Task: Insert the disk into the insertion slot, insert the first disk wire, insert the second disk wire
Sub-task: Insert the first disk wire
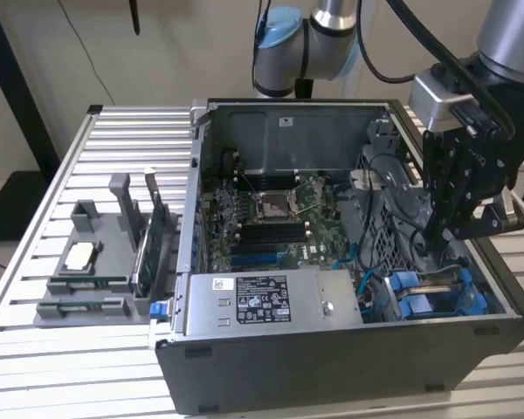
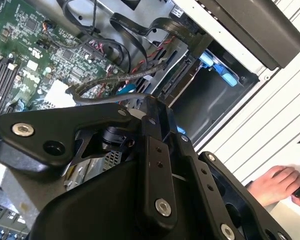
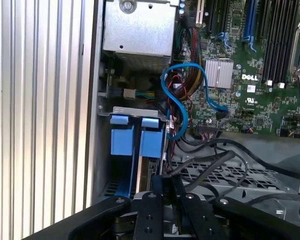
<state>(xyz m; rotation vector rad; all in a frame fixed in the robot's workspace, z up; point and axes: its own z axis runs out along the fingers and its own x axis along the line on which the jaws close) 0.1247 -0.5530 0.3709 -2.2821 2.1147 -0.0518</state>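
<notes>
Disk (image 1: 419, 301) in its blue carrier sits in the drive bay of the open computer case (image 1: 332, 367), at the case corner toward the table's (image 1: 35, 367) near edge, on the exterior view's right. I see the hand (image 1: 443, 236) hanging just above that bay, among black cables (image 3: 225, 165). Open or closed: I cannot tell.

Smooth plastic carrier (image 3: 122, 142), matt metal table (image 3: 40, 100)

There are 1 computer case (image 1: 332, 367), 1 motherboard (image 1: 271, 218), 1 power supply box (image 1: 262, 301) and 2 blue tabs (image 3: 122, 141).
</notes>
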